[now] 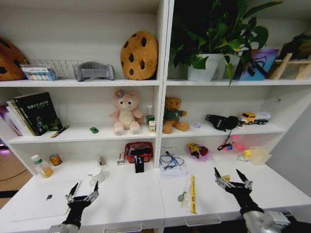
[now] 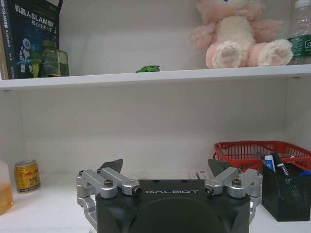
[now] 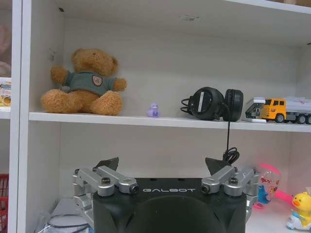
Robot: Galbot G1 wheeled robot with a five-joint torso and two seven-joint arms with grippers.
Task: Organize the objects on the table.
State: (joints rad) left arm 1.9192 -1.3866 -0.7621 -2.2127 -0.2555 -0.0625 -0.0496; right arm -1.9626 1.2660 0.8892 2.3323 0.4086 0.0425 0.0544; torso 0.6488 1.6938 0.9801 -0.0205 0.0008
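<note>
The laptop [image 1: 41, 199] is lying just left of the left pincer [image 1: 83, 190]; both pincers, the right pincer [image 1: 233, 175] too, are hovering wide open and empty above the worktop [image 1: 131, 196].

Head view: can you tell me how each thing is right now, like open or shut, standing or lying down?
Left gripper: open, holding nothing, above the table.
Right gripper: open, holding nothing, above the table.
Laptop: lid shut, lying flat.
Red basket: upright, things inside.
Yellow can: standing upright.
Pink plush bear: sitting upright on the shelf.
Brown teddy bear: sitting upright on the shelf.
Green toy car: on its wheels on the shelf.
</note>
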